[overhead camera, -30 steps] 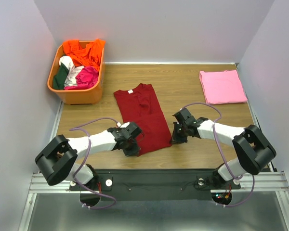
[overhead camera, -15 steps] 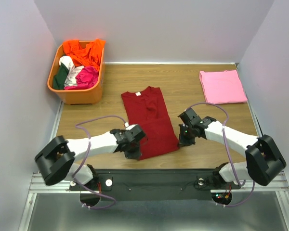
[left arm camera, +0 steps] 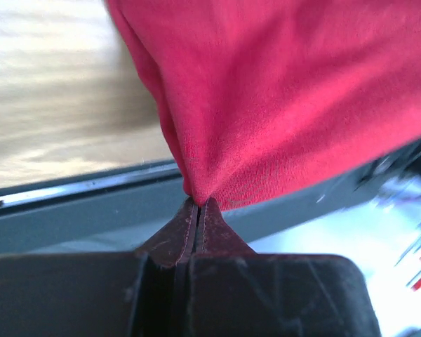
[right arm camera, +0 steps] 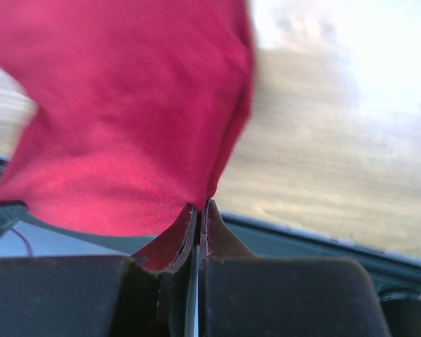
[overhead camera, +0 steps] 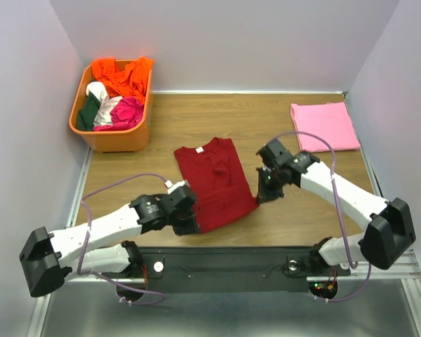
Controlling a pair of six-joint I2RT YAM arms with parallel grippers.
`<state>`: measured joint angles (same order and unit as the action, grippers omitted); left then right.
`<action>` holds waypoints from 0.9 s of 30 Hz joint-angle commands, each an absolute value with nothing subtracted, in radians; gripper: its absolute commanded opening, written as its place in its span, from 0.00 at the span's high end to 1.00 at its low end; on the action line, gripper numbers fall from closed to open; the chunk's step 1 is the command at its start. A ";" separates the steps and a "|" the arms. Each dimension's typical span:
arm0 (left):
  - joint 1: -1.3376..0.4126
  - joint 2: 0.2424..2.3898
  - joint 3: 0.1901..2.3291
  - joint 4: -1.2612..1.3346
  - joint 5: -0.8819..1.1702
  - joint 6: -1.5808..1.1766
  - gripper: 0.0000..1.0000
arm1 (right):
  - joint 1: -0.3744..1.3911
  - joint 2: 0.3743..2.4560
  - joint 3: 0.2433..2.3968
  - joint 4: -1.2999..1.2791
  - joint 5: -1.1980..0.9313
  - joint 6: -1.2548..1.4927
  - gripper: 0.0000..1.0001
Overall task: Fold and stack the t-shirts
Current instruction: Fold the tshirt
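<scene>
At the near edge of the table [overhead camera: 161, 119] I see left hand [overhead camera: 185, 222] and right hand [overhead camera: 264, 194] each clenched on a thin sliver of the maroon t-shirt [overhead camera: 214, 181] hem, so uneven pull could slip a corner and skew the fold.

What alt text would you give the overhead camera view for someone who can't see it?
Two robot arms pinch a dark red t-shirt lying on a wooden table, the left gripper shut on its near left corner, the right gripper on its near right corner. A folded pink t-shirt lies far right; an orange basket of clothes sits far left.
</scene>
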<state>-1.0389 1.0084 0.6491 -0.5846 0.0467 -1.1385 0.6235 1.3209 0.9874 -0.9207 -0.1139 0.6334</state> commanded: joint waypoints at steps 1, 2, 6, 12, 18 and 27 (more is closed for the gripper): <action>-0.960 0.931 0.718 -0.721 -0.075 -1.186 1.00 | 0.621 1.382 1.181 -0.989 0.009 0.562 0.99; -0.937 0.917 0.727 -0.719 -0.090 -1.183 1.00 | 0.620 1.434 1.216 -0.995 0.047 0.549 0.99; -0.798 0.910 0.755 -0.683 -0.094 -1.102 1.00 | 0.618 1.567 1.439 -1.008 0.075 0.499 0.99; -0.655 1.058 0.865 -0.624 -0.172 -0.947 1.00 | 0.597 1.747 1.661 -1.008 0.115 0.430 0.99; -0.508 1.158 0.968 -0.563 -0.193 -0.818 1.00 | 0.575 1.861 1.854 -1.011 0.120 0.373 0.99; -0.370 1.296 1.054 -0.488 -0.155 -0.654 1.00 | 0.537 2.012 2.060 -1.011 0.118 0.287 0.99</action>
